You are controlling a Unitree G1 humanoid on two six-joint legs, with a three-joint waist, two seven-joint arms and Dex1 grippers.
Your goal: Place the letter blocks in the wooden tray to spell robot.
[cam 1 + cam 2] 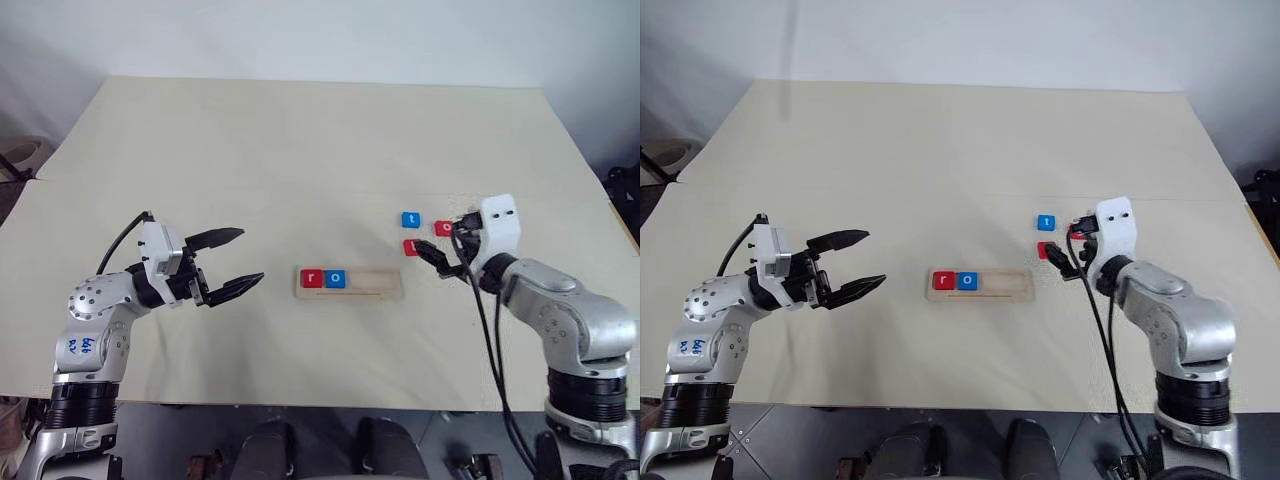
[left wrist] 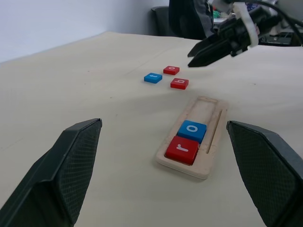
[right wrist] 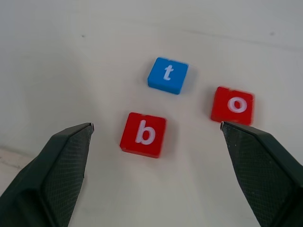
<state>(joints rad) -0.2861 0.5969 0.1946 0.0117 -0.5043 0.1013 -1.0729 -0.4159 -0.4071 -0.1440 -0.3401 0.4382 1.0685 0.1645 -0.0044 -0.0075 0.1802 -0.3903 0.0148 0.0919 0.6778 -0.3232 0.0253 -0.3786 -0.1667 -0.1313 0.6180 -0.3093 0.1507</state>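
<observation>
Hovering, right gripper (image 1: 440,257): jaws wide apart, nothing between them, poised over the three loose blocks to the right of the tray (image 1: 385,293); tips angled down toward them.
Left gripper (image 1: 238,260): jaws spread, empty, well left of the tray, pointed across at it, clear of the table (image 1: 300,150).
Tray: lay lengthwise mid-table, between the two grippers.
Red r (image 2: 182,149): seated in the tray's leftmost slot.
Blue o (image 2: 191,130): in the tray's second slot, touching red r.
Rest of tray: bare wood to the right of blue o.
Red b (image 3: 143,134): flat on the table, right of the tray's right end, nearest loose block to it; sat under the right gripper's opening, not touched.
Blue t (image 3: 167,74): on the table just beyond red b, farther from the tray; apart from b.
Red o (image 3: 232,105): on the table right of blue t, the loose block farthest from the tray; apart from the other two.
Letters: all faced up, white lowercase.
</observation>
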